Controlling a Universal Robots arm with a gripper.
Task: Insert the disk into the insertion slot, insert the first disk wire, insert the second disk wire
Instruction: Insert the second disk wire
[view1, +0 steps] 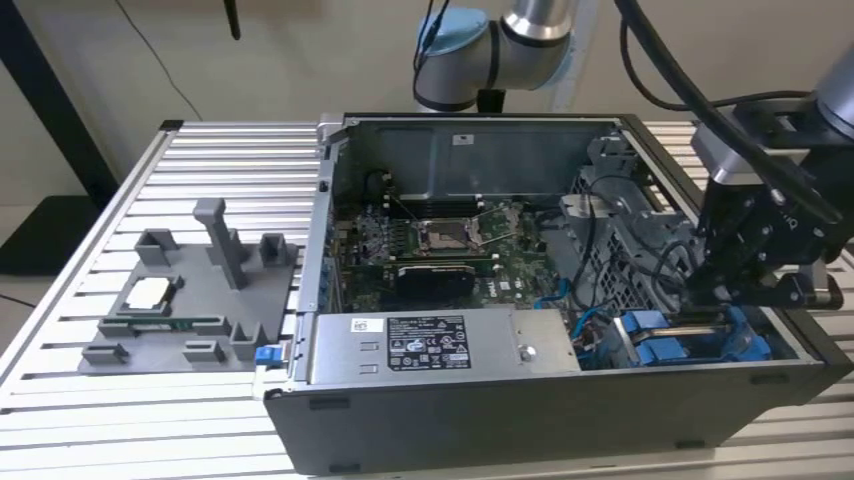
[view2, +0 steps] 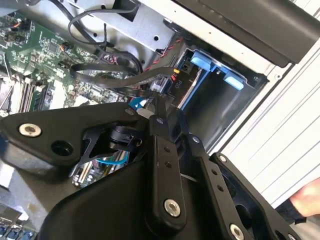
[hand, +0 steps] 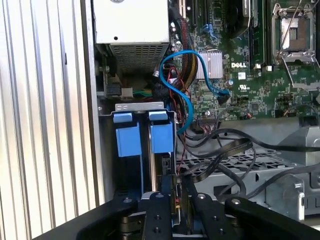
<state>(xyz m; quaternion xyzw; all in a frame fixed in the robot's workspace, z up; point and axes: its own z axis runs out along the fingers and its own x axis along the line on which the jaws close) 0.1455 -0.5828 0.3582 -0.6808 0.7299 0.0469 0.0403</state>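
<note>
The disk sits inside the insertion slot (hand: 131, 175) at the case's front corner, and only its bright blue caddy (hand: 161, 136) shows, with two blue tabs side by side. In the exterior view the caddy (view1: 663, 345) lies low at the right, inside the slot (view1: 747, 322). My gripper (view1: 707, 310) reaches down into the case right over it. In both wrist views the gripper (hand: 175, 189) (view2: 161, 111) has its black fingers (hand: 159, 210) close together on a black wire connector (hand: 175, 196) behind the caddy. A black flat wire (view2: 107, 75) trails from there across the board.
The grey power supply (view1: 427, 345) fills the case's front edge, with the motherboard and its processor socket (view1: 441, 235) behind it. A blue cable (hand: 192, 75) loops near the bay. A grey fixture (view1: 187, 300) stands on the slatted table at the exterior view's left. A hand (view2: 306, 197) is nearby.
</note>
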